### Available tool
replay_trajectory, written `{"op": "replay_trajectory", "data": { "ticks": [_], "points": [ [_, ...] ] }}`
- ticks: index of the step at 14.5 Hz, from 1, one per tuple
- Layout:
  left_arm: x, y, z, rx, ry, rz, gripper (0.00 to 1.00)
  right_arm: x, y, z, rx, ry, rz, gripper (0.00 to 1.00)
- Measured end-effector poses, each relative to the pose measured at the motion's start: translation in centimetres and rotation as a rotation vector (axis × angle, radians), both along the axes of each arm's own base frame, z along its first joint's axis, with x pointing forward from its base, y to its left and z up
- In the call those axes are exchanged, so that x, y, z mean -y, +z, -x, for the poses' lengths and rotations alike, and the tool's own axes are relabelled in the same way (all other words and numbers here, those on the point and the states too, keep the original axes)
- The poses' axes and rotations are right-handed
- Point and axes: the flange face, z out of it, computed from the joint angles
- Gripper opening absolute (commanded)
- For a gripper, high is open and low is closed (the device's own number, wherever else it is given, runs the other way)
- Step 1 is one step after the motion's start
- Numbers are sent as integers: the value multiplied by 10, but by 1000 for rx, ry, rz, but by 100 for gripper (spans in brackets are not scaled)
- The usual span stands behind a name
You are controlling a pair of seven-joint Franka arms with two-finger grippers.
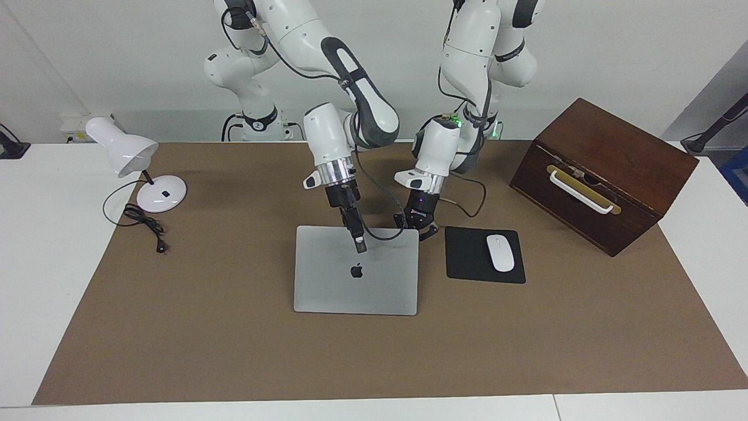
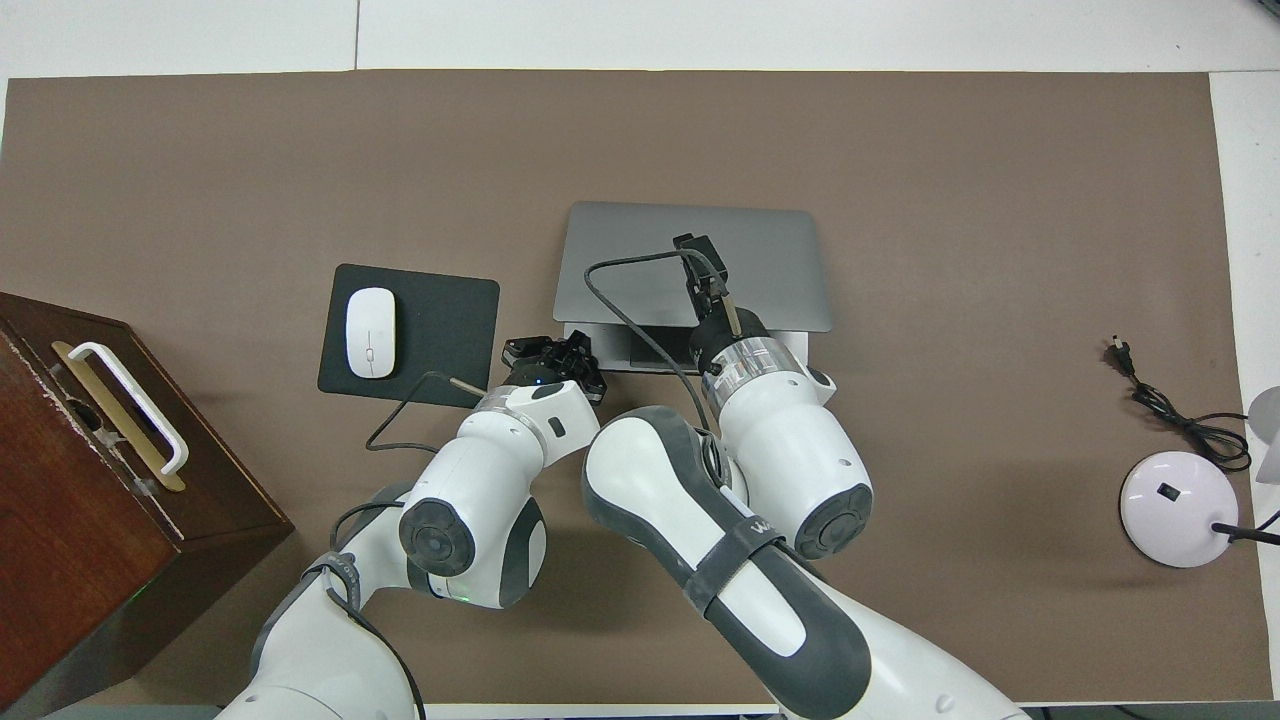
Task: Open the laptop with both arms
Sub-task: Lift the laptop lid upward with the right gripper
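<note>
Laptop (image 1: 355,280) lid cracked open; wooden box (image 1: 602,172) shut, contents unseen.
Left end effector (image 1: 418,228) pinched shut at laptop corner; right end effector (image 1: 360,245) under lid edge, grip open or closed, can't tell.
</note>
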Motion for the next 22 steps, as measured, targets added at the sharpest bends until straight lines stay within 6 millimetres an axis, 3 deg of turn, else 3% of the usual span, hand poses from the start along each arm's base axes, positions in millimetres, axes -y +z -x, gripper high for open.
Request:
{"op": "replay_trajectory", "data": {
  "ticks": [5, 13, 22],
  "points": [
    [0, 0, 0, 4, -1, -1, 0, -1, 11, -17, 6, 17, -40, 100],
    [1, -2, 0, 28, -13, -7, 0, 13, 26, -46, 3, 67, -76, 99],
    [1, -3, 1, 32, -13, -8, 0, 49, 49, -91, -51, 170, -121, 98]
  ]
}}
